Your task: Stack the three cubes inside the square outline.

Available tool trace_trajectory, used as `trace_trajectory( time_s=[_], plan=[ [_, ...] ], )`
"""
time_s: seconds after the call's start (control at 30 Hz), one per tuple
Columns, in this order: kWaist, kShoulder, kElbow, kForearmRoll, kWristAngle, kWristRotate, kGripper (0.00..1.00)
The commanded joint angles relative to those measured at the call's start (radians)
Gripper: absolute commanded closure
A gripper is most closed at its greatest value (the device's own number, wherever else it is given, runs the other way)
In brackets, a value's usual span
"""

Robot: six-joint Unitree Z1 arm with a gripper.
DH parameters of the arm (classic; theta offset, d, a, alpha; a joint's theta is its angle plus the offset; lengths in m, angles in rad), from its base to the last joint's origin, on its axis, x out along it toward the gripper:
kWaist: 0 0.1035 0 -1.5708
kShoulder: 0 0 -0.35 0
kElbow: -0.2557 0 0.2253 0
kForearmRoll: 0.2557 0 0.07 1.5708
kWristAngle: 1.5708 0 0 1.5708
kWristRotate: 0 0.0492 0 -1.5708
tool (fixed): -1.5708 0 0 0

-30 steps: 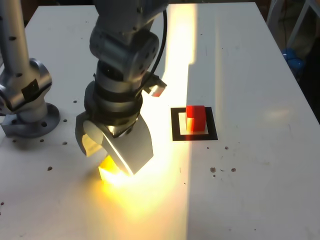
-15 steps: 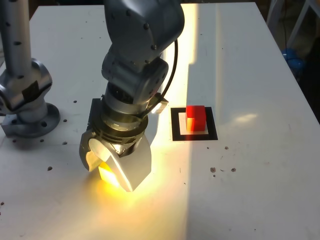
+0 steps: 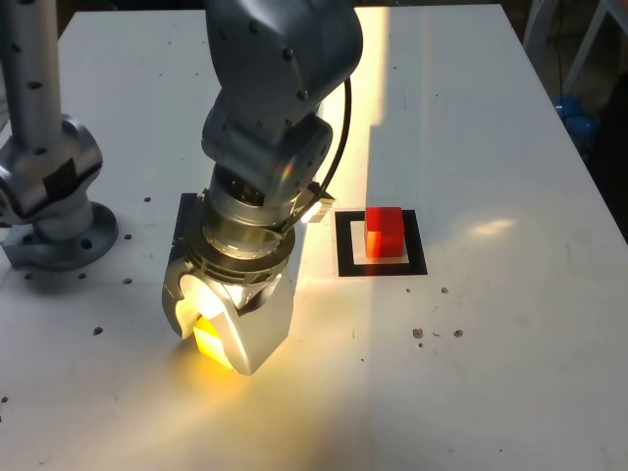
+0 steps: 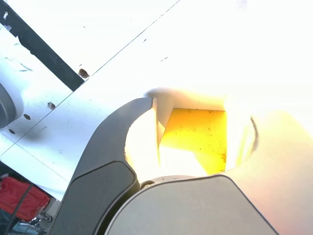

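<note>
You are looking down on a white table crossed by a bright band of sunlight. Your arm reaches down at about 8 o'clock from the table's middle in the exterior view, and its gripper sits low over the surface with the yellow cube between its two jaws. In the wrist view the yellow cube fills the gap, with a pale jaw pad close against each side; glare washes out the edges, so you cannot tell whether the pads are actually pressing on it or just beside it.

At about 3 o'clock from the gripper in the exterior view, well apart from it, lies the square outline, a thick black frame with a white centre. The red cube stands inside that frame, toward its far side, just right of the sunlit strip.

At 9 o'clock, near the exterior view's left edge, stands a pole's grey round base. Small dark specks dot the tabletop around it. A narrow black strip crosses the table in the wrist view, away from the cube. A green cube is not visible in either view.
</note>
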Motion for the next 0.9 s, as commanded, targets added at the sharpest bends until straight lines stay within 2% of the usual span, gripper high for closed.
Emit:
trace_trajectory(
  time_s=[0.0,0.23,0.37,0.43,0.6,0.87],
  plan=[
    [-0.001,0.006,0.003,0.003,-0.001,-0.002,0.71],
    [-0.001,0.006,0.002,0.013,0.0,-0.002,0.71],
    [0.002,0.005,-0.017,0.047,0.013,-0.005,0.71],
    [0.011,0.003,-0.046,0.081,0.025,-0.007,0.71],
    [0.084,-0.006,-0.193,0.226,0.062,-0.006,0.71],
    [0.26,0.001,-0.449,0.397,0.081,0.016,0.71]
  ],
)
